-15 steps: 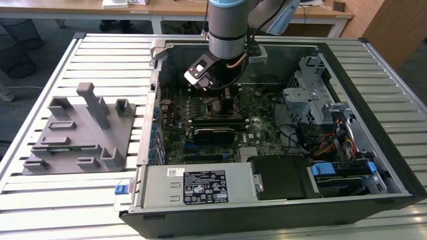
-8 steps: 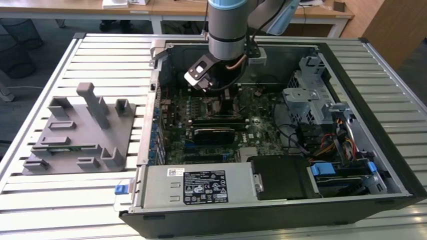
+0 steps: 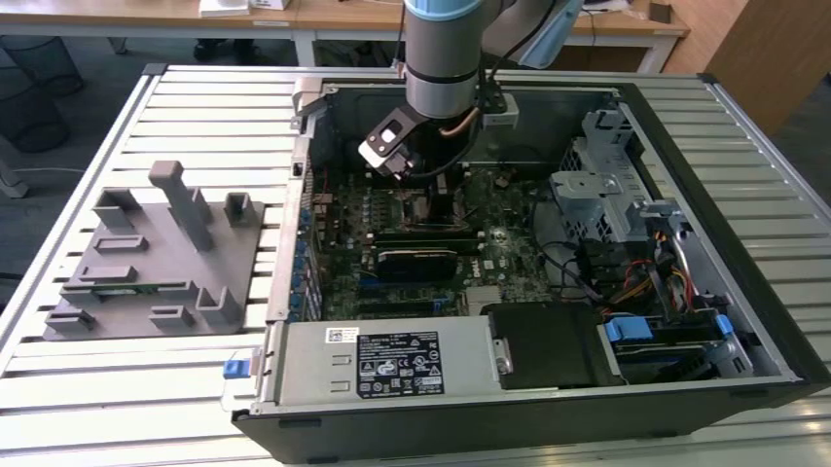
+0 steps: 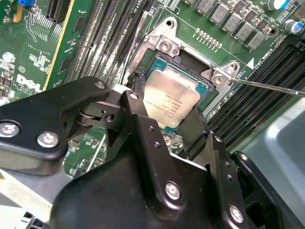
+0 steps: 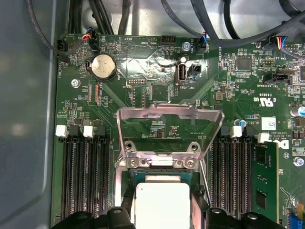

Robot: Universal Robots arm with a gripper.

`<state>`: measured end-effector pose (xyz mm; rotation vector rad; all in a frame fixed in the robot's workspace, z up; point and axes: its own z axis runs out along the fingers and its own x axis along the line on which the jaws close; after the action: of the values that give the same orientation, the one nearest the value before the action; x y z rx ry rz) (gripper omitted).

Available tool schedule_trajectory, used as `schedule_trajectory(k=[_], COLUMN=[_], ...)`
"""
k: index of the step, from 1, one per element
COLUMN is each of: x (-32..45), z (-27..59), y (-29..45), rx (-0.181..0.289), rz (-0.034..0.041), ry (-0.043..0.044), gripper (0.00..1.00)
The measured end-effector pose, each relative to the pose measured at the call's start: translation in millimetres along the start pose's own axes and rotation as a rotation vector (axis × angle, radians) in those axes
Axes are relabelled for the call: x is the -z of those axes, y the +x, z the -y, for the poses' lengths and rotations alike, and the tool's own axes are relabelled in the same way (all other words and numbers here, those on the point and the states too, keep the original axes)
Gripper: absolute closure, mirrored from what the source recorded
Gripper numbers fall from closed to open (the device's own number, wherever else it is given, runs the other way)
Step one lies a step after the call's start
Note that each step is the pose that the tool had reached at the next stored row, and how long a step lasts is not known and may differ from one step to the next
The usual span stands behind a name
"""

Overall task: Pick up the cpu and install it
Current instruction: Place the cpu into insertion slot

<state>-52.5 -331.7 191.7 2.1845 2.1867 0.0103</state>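
Observation:
The cpu [image 4: 172, 98], a flat square chip with a silvery top, sits between my gripper's [image 4: 167, 106] two black fingers, low over the motherboard socket [image 4: 164, 45]. The fingers press against two opposite edges of the chip. In the first wrist view the cpu [image 5: 162, 205] lies in line with the socket opening, my gripper [image 5: 162, 212] straddling it, and the socket's metal load plate [image 5: 169, 119] stands flipped open. In the exterior view my gripper [image 3: 422, 185] reaches down into the open computer case [image 3: 675, 126]. I cannot tell whether the chip rests fully in the socket.
The thin socket lever [image 4: 267, 86] sticks out beside the socket. Memory slots [image 5: 86, 176] flank it, with a green memory stick [image 5: 264, 176] in one. A grey fixture tray [image 3: 143, 263] lies at the exterior view's left. The power supply [image 3: 389, 360] and drive cage [image 3: 610, 195] crowd the case.

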Motion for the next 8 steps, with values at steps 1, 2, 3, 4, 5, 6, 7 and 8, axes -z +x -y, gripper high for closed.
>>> schedule_trajectory(k=[1,2,3,4,5,6,7,8], x=[-0.1,-0.1,-0.1,-0.1,-0.1,-0.2,-0.2,-0.2], z=[0.0,0.0,0.0,0.0,0.0,0.0,0.0,0.0], y=[0.0,0.0,0.0,0.0,0.0,0.0,0.0,0.0], rx=[0.000,0.000,0.000,0.000,0.000,0.000,0.000,0.000], rz=[-0.0001,-0.0002,-0.0001,-0.0001,-0.0001,-0.0002,-0.0002,-0.0002], ry=[-0.0001,-0.0001,-0.0001,-0.0001,-0.0001,-0.0002,-0.0001,-0.0002], gripper=[0.46,0.46,0.46,0.46,0.46,0.46,0.46,0.46])
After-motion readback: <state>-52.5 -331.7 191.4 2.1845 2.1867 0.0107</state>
